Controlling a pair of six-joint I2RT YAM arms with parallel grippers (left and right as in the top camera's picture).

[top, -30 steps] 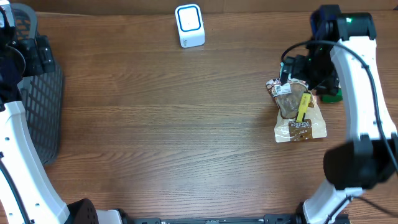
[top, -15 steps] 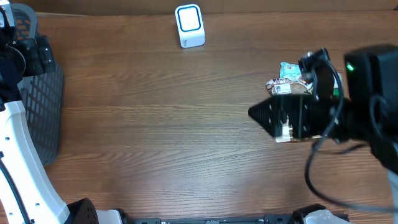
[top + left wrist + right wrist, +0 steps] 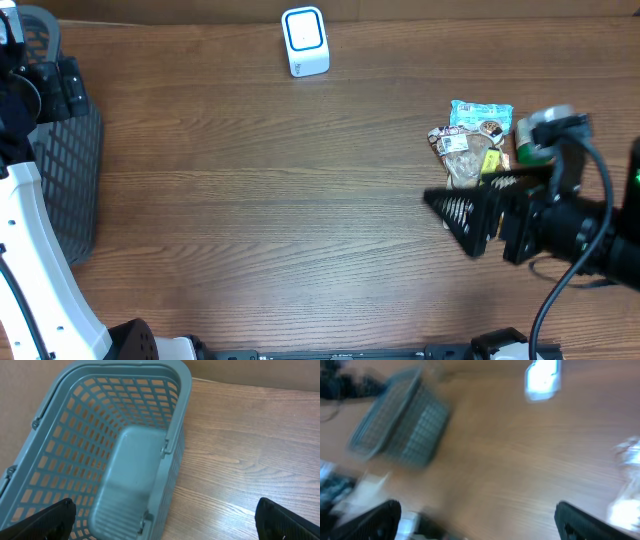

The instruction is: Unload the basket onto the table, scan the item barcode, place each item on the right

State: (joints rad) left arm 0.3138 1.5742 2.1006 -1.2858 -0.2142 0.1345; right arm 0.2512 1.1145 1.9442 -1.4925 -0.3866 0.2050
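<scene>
Right gripper spread wide, empty, hovering just beside the snack packets. Left gripper likewise spread, well left of them.

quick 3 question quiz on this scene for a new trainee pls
1. True or false: the basket holds nothing.
2. The white scanner stands: A) apart from the snack packets, by the far edge of the table; B) in the basket; C) on top of the packets.
3. Fill in: the left gripper and the right gripper both have their jaws ____.

Key: 1 true; 2 A; 3 open.
</scene>
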